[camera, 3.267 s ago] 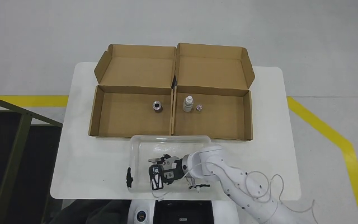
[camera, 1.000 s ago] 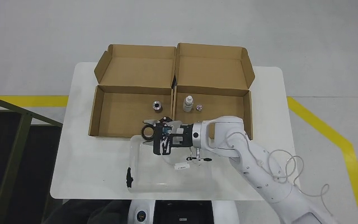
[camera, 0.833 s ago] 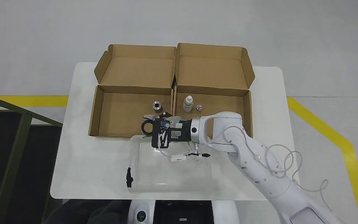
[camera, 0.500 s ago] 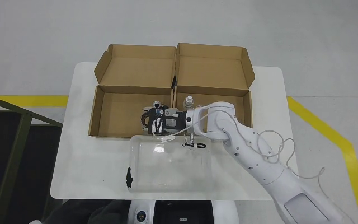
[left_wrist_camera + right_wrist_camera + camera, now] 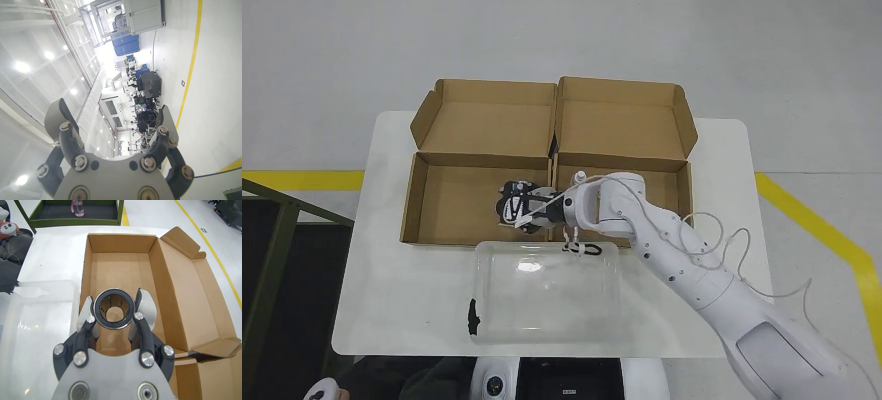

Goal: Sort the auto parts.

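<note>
Top view: right gripper (image 5: 512, 208) hangs over the left cardboard box (image 5: 447, 205), near its front wall, just past the clear tray (image 5: 542, 305) on the white table (image 5: 372, 290). Left wrist view: left gripper (image 5: 113, 108) points into the room, jaws spread wide, nothing between them. Right wrist view: right jaws clamped on both sides of a round metal bearing (image 5: 113, 324), bore facing the camera, held above the box floor, not touching it.

"What does the right arm (image 5: 674, 247) look like?"
"White and smooth, with rounded joints. A thin pale cable (image 5: 747, 240) loops alongside."
"And at the wrists?"
"Right pincer (image 5: 114, 306) and left pincer (image 5: 112, 109): grey metal plate (image 5: 113, 374), black links (image 5: 143, 332), silver screws (image 5: 90, 319), pale fingers (image 5: 149, 306) with ribbed black pads (image 5: 68, 115)."
</note>
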Robot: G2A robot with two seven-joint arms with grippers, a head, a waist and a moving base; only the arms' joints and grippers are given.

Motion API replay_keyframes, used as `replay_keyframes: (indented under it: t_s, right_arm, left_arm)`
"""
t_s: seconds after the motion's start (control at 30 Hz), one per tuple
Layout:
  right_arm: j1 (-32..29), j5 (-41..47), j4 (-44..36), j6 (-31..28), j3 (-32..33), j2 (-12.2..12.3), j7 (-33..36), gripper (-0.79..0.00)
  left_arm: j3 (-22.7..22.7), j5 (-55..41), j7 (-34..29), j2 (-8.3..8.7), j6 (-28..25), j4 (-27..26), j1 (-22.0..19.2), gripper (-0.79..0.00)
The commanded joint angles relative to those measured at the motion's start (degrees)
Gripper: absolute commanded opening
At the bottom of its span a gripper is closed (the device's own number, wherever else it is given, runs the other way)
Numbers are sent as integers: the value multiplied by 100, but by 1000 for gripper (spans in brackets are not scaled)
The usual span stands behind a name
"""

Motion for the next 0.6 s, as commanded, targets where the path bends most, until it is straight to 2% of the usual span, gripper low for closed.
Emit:
replay_keyframes:
  t_s: [0.0,0.57]
  right_arm:
    - [39,-12,86,5,-29,-24,6,-785]
    - [227,-119,777,32,-274,-232,43,-785]
  left_arm:
    - [0,0,0,0,0,0,0,0]
    - [0,0,0,0,0,0,0,0]
